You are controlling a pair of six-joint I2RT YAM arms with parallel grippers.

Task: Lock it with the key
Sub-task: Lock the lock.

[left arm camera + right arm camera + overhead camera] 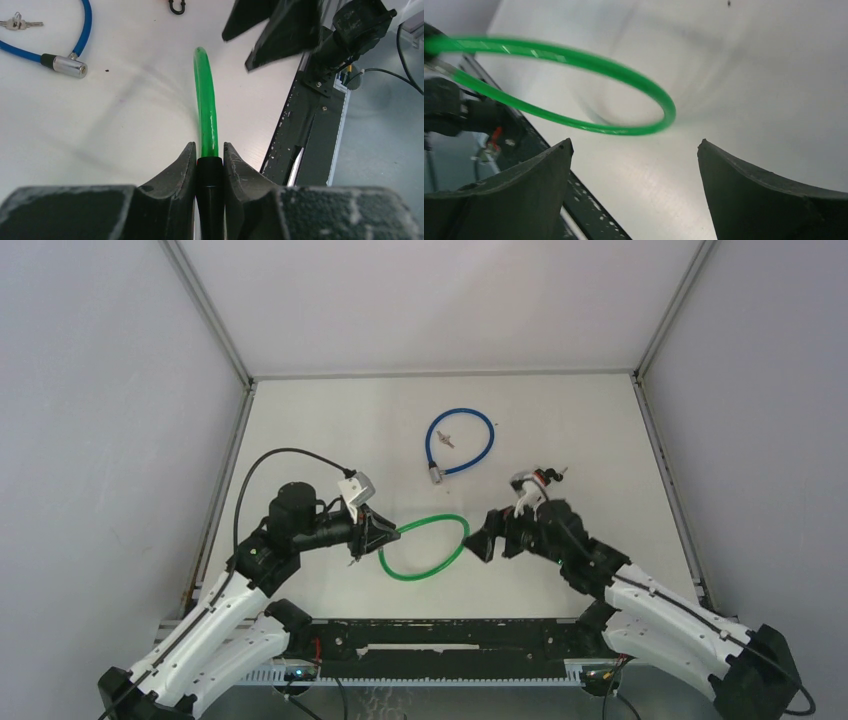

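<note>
A green cable lock (425, 545) forms a loop at the table's front centre. My left gripper (375, 533) is shut on its black end piece (210, 175), and the green cable (206, 100) runs straight out from between the fingers. My right gripper (485, 535) is open and empty, just right of the loop's far end; the loop (624, 75) hangs ahead of its jaws, apart from them. A small bunch of keys (445, 437) lies on the table inside a blue cable lock (475, 445); it also shows in the left wrist view (17, 23).
The blue lock's silver cylinder (436, 474) lies behind the green loop and also shows in the left wrist view (67, 66). The black base rail (450, 640) runs along the near edge. White walls enclose the table on three sides.
</note>
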